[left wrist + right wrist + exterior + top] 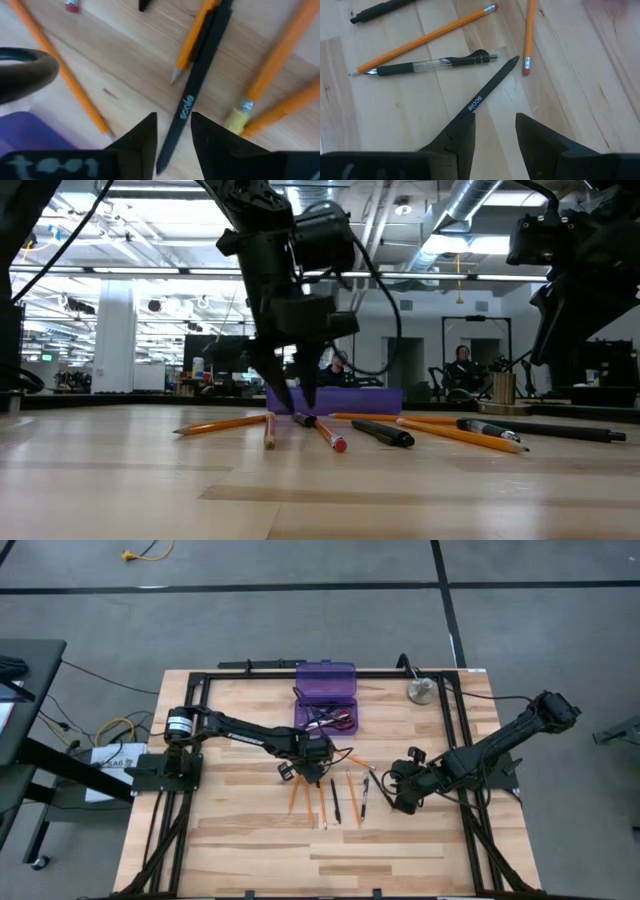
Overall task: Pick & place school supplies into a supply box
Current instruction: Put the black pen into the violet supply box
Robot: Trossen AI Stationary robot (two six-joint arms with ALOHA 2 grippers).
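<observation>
The purple box (pixel 326 692) sits open at 12 o'clock from the table's (pixel 250 850) middle, with scissors (pixel 335 720) and pens already inside. Just at its 6 o'clock side, the left gripper (pixel 313 772) is down at the tabletop, its fingers (pixel 142 142) part open on either side of a black pen (pixel 200 85) (whether they actually pinch it cannot be told). Orange pencils (pixel 322 806) and more pens lie fanned out on the wood at 6 o'clock from that gripper. At 3 o'clock from the pile, the right gripper (pixel 396 785) hovers low with its fingers (pixel 457 137) apart and empty, one beside another black pen (pixel 487 92).
</observation>
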